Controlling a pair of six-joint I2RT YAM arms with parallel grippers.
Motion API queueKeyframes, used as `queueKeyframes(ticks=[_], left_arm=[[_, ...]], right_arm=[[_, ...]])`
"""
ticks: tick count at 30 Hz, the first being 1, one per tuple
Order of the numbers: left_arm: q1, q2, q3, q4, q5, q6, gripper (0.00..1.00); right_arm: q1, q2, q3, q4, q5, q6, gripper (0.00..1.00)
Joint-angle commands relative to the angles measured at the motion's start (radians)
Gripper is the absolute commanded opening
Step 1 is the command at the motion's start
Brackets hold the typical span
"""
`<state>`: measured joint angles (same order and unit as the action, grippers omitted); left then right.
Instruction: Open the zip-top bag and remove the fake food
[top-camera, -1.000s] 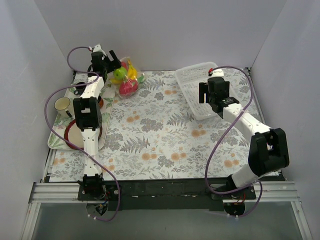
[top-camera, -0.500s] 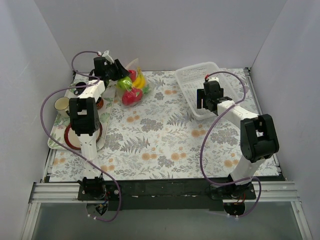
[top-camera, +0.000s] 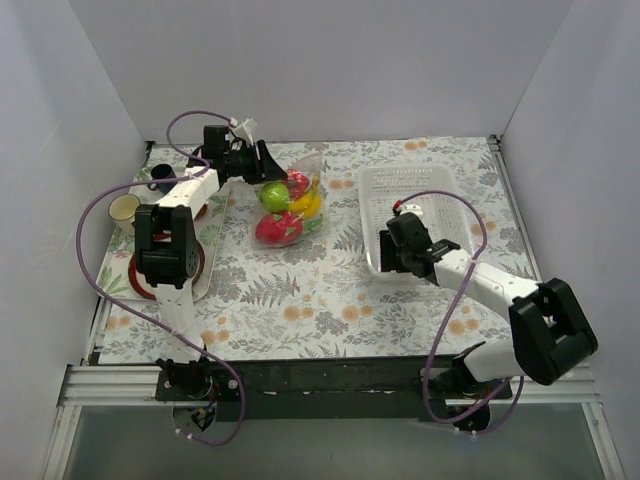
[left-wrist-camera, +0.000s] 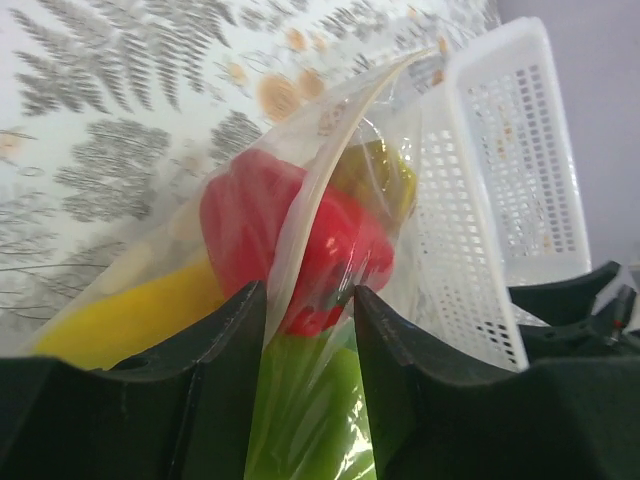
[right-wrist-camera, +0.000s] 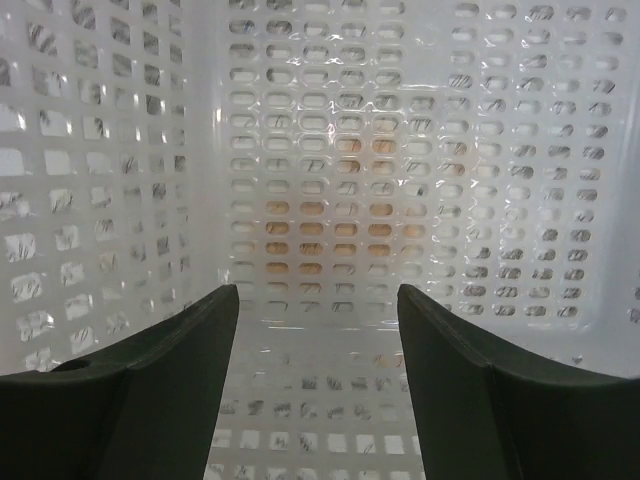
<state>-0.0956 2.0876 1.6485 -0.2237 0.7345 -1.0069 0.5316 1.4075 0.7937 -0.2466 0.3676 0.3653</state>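
Note:
The zip-top bag (top-camera: 292, 205) lies on the flowered cloth at the back, left of centre, a clear pouch with the fake food inside. Through it show a green apple (top-camera: 273, 195), a red pepper (left-wrist-camera: 300, 235), a yellow banana (top-camera: 309, 205) and a pink-red fruit (top-camera: 278, 229). My left gripper (top-camera: 268, 168) is part open at the bag's back left end. In the left wrist view its fingers (left-wrist-camera: 308, 295) stand apart at crinkled film with green showing behind it. My right gripper (top-camera: 388, 250) sits at the near left corner of the white basket (top-camera: 430, 195). Its jaws (right-wrist-camera: 317, 292) stand wide apart over the mesh.
A tray (top-camera: 112, 280) at the left edge carries a cream mug (top-camera: 125, 208), a dark mug (top-camera: 160, 175) and a red-rimmed plate (top-camera: 140, 270). White walls close in the back and both sides. The basket (left-wrist-camera: 480, 200) stands just right of the bag.
My left gripper closed part way at the bag, which moved right and forward off the back wall. The basket slid nearer and turned along with my right gripper, whose jaws narrowed a little.

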Motion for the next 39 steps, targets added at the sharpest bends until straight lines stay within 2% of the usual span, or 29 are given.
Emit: queueKeyframes(ticks=[1,3,5,9,10,11,17,18,19,20,21,22,23,26,27,29,30,32,35,39], left_arm=[[-0.039,-0.156,-0.027,-0.114,0.176,0.108,0.39],[-0.044,-0.199,-0.038,-0.149,0.207,0.151,0.37],[-0.049,-0.233,-0.056,-0.181,0.229,0.212,0.34],[-0.053,-0.316,-0.081,-0.244,0.247,0.306,0.30],[-0.056,-0.349,-0.090,-0.253,0.249,0.323,0.29],[-0.059,-0.369,-0.108,-0.269,0.250,0.353,0.29],[-0.084,-0.454,-0.206,-0.304,0.220,0.438,0.30],[-0.082,-0.458,-0.217,-0.292,0.176,0.429,0.33],[-0.084,-0.462,-0.226,-0.275,0.125,0.416,0.61],[-0.082,-0.463,-0.233,-0.226,0.068,0.404,0.75],[-0.075,-0.460,-0.239,-0.197,0.001,0.360,0.83],[-0.063,-0.454,-0.237,-0.162,-0.139,0.334,0.89],[-0.044,-0.424,-0.234,-0.101,-0.189,0.294,0.98],[0.081,-0.318,-0.136,-0.092,-0.241,0.108,0.98],[0.144,-0.235,-0.103,-0.114,-0.222,0.078,0.98],[0.166,-0.184,-0.044,-0.163,-0.211,0.019,0.98],[0.172,-0.169,-0.049,-0.158,-0.201,0.002,0.98],[0.174,-0.179,-0.116,-0.106,-0.147,-0.054,0.98],[0.174,-0.202,-0.225,0.000,-0.101,-0.145,0.98],[0.172,-0.193,-0.273,0.116,-0.070,-0.209,0.98]], right_arm=[[0.090,-0.126,-0.070,-0.075,0.016,0.110,0.72],[0.093,-0.183,-0.064,-0.065,0.010,0.097,0.72],[0.091,-0.209,-0.031,-0.014,0.030,0.005,0.74],[0.085,-0.191,0.155,0.082,0.057,-0.201,0.88],[0.081,-0.174,0.245,0.102,0.035,-0.247,0.96],[0.079,-0.154,0.289,0.119,-0.004,-0.309,0.98],[0.074,0.054,0.528,0.328,-0.248,-0.567,0.99],[0.074,0.117,0.559,0.346,-0.245,-0.578,0.98],[0.073,0.152,0.599,0.346,-0.243,-0.582,0.99],[0.067,0.192,0.715,0.324,-0.239,-0.577,0.99],[0.062,0.262,0.770,0.284,-0.239,-0.542,0.99],[0.061,0.293,0.827,0.209,-0.248,-0.525,0.98],[0.059,0.313,0.876,0.179,-0.280,-0.511,0.99],[0.064,0.299,0.817,0.213,-0.358,-0.476,0.99],[0.065,0.245,0.709,0.237,-0.360,-0.470,0.99],[0.068,0.187,0.603,0.353,-0.397,-0.457,0.99],[0.068,0.132,0.522,0.380,-0.398,-0.456,0.98],[0.067,0.094,0.466,0.406,-0.397,-0.451,0.99],[0.068,0.050,0.424,0.391,-0.392,-0.451,0.98],[0.068,0.002,0.380,0.383,-0.386,-0.451,0.98]])
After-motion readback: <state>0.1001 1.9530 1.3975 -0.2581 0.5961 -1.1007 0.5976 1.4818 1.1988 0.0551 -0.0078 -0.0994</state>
